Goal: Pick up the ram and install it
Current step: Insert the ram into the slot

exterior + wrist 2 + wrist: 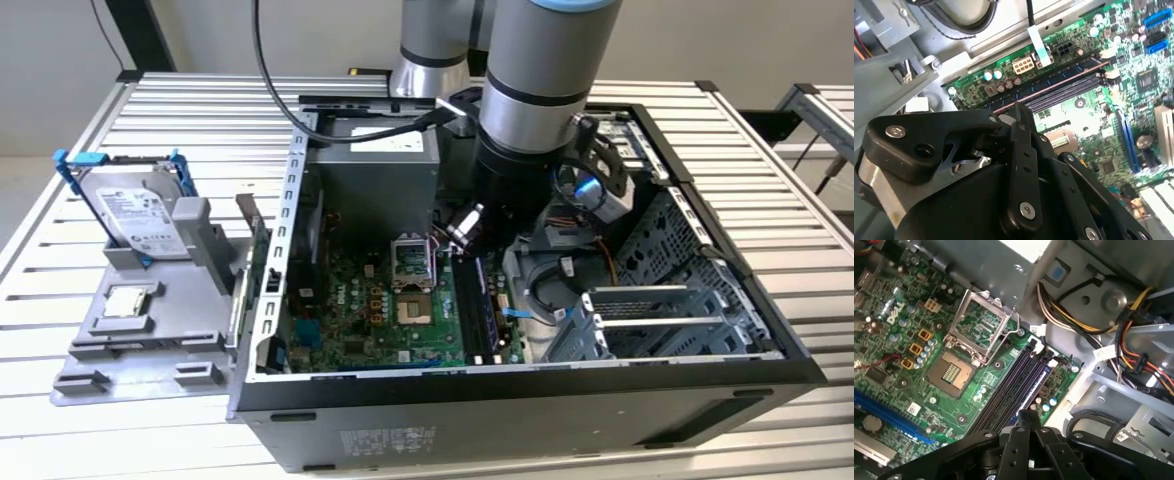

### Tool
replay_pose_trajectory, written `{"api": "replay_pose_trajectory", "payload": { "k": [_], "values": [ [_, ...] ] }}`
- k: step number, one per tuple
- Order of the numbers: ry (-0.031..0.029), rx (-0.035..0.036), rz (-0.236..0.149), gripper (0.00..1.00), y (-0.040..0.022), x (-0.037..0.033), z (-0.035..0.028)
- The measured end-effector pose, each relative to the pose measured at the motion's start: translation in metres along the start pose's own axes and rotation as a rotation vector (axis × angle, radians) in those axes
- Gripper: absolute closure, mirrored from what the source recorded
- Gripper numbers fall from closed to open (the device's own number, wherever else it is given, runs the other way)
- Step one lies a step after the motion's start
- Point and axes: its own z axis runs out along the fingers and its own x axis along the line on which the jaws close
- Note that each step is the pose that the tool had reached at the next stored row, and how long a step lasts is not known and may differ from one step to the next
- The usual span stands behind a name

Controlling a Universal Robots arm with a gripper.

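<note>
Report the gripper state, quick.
Gripper: closed, apparently holding nothing.

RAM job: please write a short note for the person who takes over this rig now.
Claw: inside the open computer case, low over the memory slots, next to the processor socket. Open or shut: shut.
RAM: a thin strip lies along one slot in line with the claw; whether it is the stick, I cannot tell.
Done: claw is at the slots.
Left: seating of the stick is not confirmed.
</note>
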Motion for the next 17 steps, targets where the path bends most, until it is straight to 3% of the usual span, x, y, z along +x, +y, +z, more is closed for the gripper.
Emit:
{"api": "replay_pose_trajectory", "payload": {
  "k": [17],
  "values": [
    [-0.0058,-0.0052,-0.225,1.0,0.0,0.0,0.0]
  ]
}}
